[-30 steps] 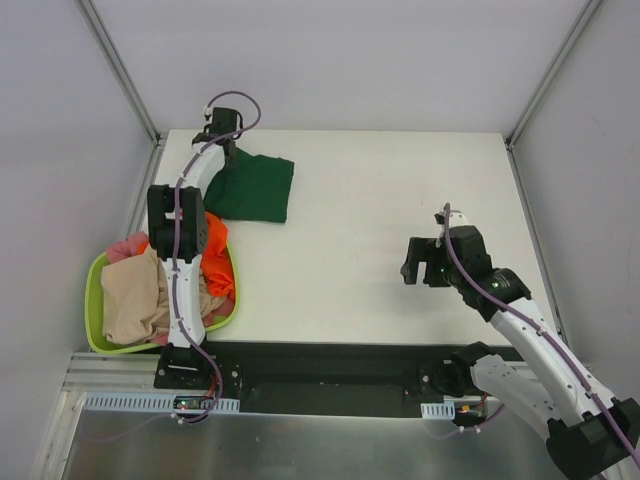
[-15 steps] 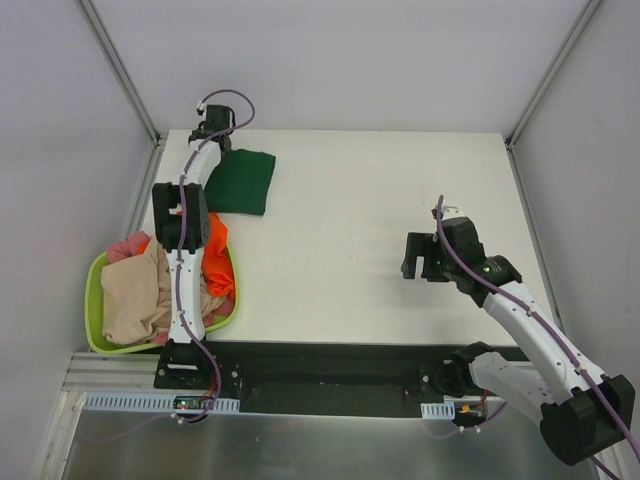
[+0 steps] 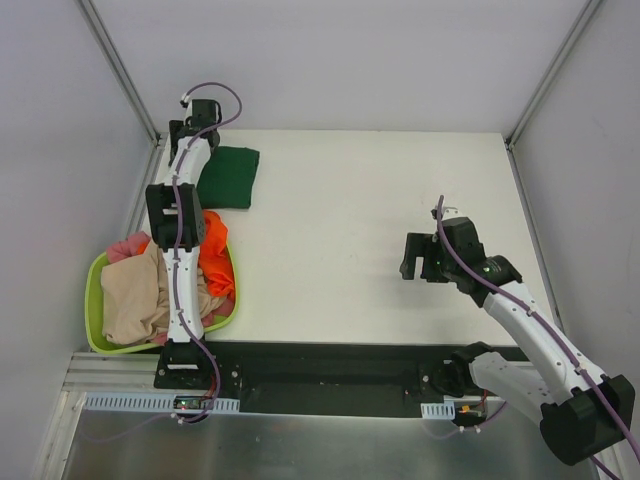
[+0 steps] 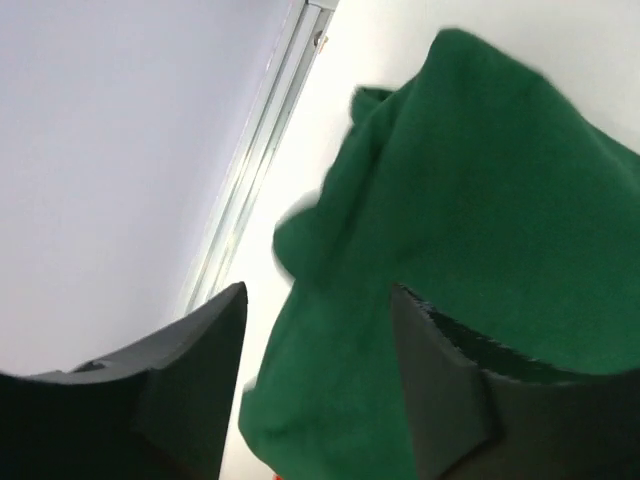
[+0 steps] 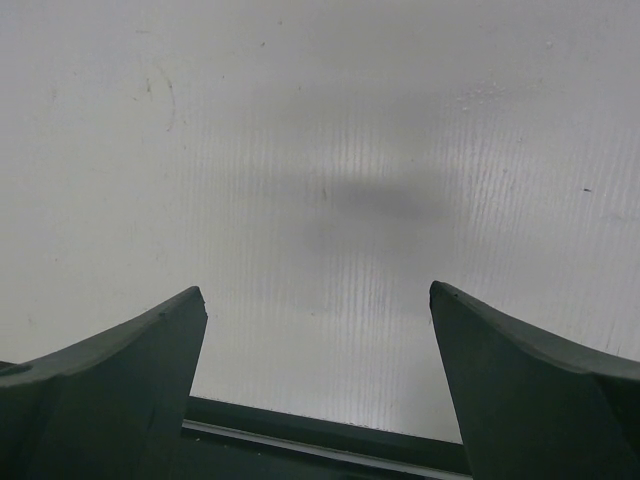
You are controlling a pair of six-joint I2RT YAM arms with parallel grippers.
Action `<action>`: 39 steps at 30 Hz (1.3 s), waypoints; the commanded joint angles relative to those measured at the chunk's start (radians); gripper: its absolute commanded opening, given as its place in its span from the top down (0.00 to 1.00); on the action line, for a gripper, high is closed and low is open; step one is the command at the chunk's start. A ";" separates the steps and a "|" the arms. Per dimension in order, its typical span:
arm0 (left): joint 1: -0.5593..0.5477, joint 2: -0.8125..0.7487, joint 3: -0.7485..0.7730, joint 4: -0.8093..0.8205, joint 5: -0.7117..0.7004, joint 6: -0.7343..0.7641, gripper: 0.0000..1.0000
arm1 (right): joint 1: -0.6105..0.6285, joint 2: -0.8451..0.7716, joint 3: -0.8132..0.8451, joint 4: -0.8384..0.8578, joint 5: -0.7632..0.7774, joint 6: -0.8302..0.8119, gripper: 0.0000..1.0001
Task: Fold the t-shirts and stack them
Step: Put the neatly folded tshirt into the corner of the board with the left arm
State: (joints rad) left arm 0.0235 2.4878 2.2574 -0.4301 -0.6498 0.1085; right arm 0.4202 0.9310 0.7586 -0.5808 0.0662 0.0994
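Note:
A dark green t-shirt (image 3: 228,176) lies folded at the table's far left, near the corner. My left gripper (image 3: 192,128) hovers over its far-left edge by the corner rail. In the left wrist view the green t-shirt (image 4: 480,220) fills the space under the left gripper (image 4: 318,295); the jaws stand apart and the left finger is clear of the cloth. An orange t-shirt (image 3: 215,255), a beige one (image 3: 130,295) and a pink one (image 3: 125,247) are heaped in the basket. My right gripper (image 3: 415,258) hangs open over bare table at the right, and the right gripper (image 5: 318,290) has nothing between its fingers.
A lime-green plastic basket (image 3: 92,285) stands at the near left, partly off the table's left side, beside the left arm. A metal rail (image 4: 262,150) runs along the table's left edge. White walls close in the back and both sides.
The left gripper has dragged the green t-shirt left and back toward the corner, then parted its jaws off the cloth. The right arm shifted slightly, then held still.

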 commanded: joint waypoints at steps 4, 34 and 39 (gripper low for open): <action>-0.004 -0.072 -0.021 0.036 -0.018 -0.044 0.01 | -0.008 -0.023 0.022 -0.005 -0.014 0.011 0.04; -0.468 -1.124 -1.091 0.214 0.570 -0.628 0.01 | -0.017 -0.075 -0.067 0.203 -0.002 -0.036 0.04; -0.609 -1.366 -1.401 0.211 0.469 -0.671 0.01 | -0.020 -0.130 -0.122 0.257 -0.005 -0.043 0.04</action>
State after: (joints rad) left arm -0.5251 1.2808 1.0492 -0.2493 -0.0635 -0.4759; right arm 0.4088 0.8509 0.6697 -0.3996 0.0463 0.0769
